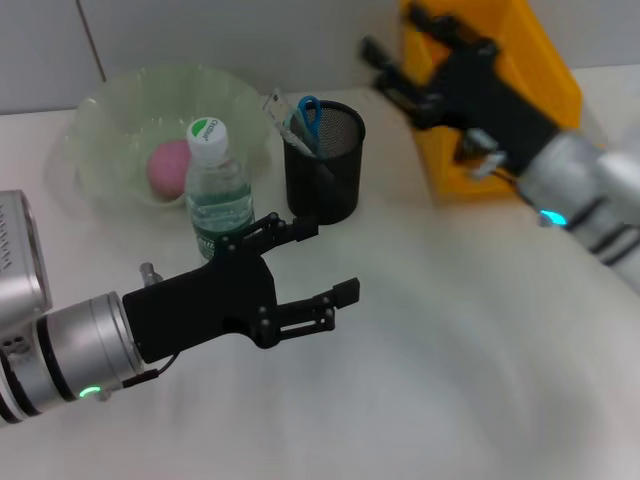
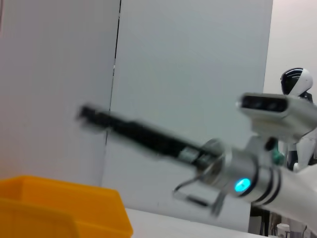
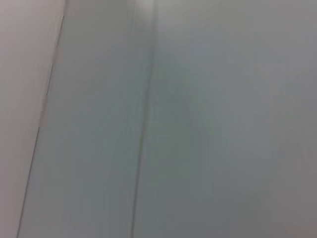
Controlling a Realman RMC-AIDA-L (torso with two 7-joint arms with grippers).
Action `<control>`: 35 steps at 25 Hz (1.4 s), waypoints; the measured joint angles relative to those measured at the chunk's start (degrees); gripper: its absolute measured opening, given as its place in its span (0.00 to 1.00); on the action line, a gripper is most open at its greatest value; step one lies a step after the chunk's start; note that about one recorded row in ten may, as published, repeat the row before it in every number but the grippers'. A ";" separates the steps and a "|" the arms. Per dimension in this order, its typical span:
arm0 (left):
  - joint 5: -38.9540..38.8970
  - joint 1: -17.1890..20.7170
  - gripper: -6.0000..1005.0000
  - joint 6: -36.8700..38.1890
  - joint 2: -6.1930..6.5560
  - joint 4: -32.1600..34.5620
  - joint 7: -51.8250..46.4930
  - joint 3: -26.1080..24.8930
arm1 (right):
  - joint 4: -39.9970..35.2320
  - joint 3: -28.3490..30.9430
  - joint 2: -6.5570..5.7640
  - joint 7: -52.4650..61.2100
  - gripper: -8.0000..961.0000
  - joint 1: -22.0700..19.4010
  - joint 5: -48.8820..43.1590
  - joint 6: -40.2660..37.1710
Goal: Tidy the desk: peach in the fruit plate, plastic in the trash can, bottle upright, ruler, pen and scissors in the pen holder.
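Note:
A pink peach point(image 1: 168, 168) lies in the green translucent fruit plate point(image 1: 110, 110) at the back left. A clear water bottle point(image 1: 215, 190) with a white and green cap stands upright in front of the plate. The black mesh pen holder point(image 1: 323, 165) holds blue-handled scissors point(image 1: 308, 112) and a clear ruler point(image 1: 280, 108); I cannot make out a pen. My left gripper point(image 1: 325, 260) is open and empty, hovering in front of the bottle and holder. My right gripper point(image 1: 395, 40) is open and empty, blurred, raised over the yellow trash can point(image 1: 520, 60). No plastic is in view.
The left wrist view shows my right arm point(image 2: 247, 183) in the air above the yellow trash can point(image 2: 59, 208), with a grey wall behind. The right wrist view shows only the wall. The white desk point(image 1: 450, 350) stretches out at the front right.

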 joint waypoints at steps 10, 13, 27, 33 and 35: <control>4.31 -0.43 0.87 0.17 1.45 0.08 -3.85 -0.04 | -34.14 -23.55 -2.01 42.20 0.82 -15.93 -2.29 -20.93; 8.15 -1.37 0.87 0.39 2.47 0.20 -6.95 -0.21 | -37.14 -30.45 -3.08 43.72 0.82 -18.67 -2.63 -22.09; 20.23 -0.38 0.87 0.73 3.35 0.36 -10.03 -7.55 | -37.46 -35.15 -1.41 43.65 0.82 -19.57 -7.98 -19.22; 20.57 0.52 0.87 1.80 3.57 0.36 -9.67 -8.03 | -37.47 -35.23 -0.60 43.57 0.82 -19.56 -7.98 -18.17; 20.77 0.72 0.87 2.16 4.20 0.13 -10.02 -8.18 | -36.85 -35.37 -0.16 42.81 0.82 -19.07 -7.98 -17.34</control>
